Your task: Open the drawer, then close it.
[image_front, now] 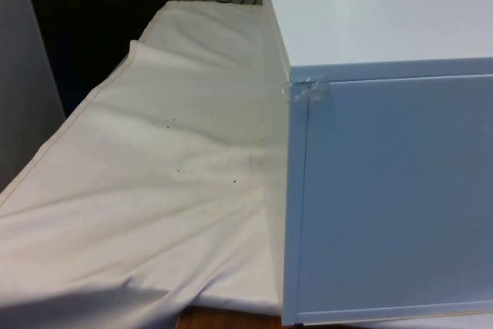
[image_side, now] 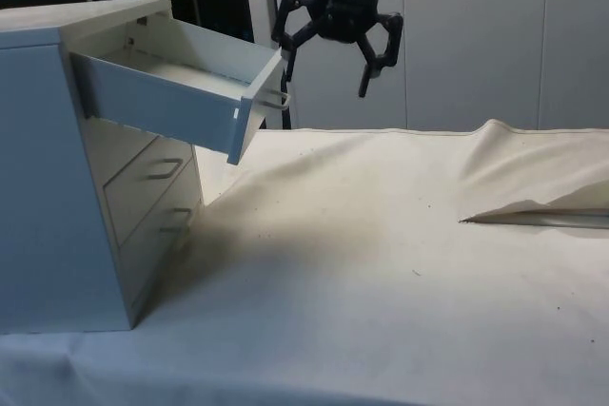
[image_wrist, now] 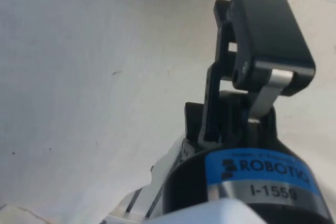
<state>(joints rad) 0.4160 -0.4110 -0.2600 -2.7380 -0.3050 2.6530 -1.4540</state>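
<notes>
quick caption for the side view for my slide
Open end effector hangs just past the front of the pulled-out top drawer of a white chest of drawers on a cloth-covered table.

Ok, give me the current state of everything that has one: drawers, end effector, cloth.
Top drawer: pulled out, tilted down at the front.
Middle drawer: shut.
Bottom drawer: shut.
End effector: open, holding nothing, in the air by the top drawer's front.
Chest of drawers: upright, back or side towards the front view.
White cloth: spread over the table, rumpled, one fold raised at the far side.
</notes>
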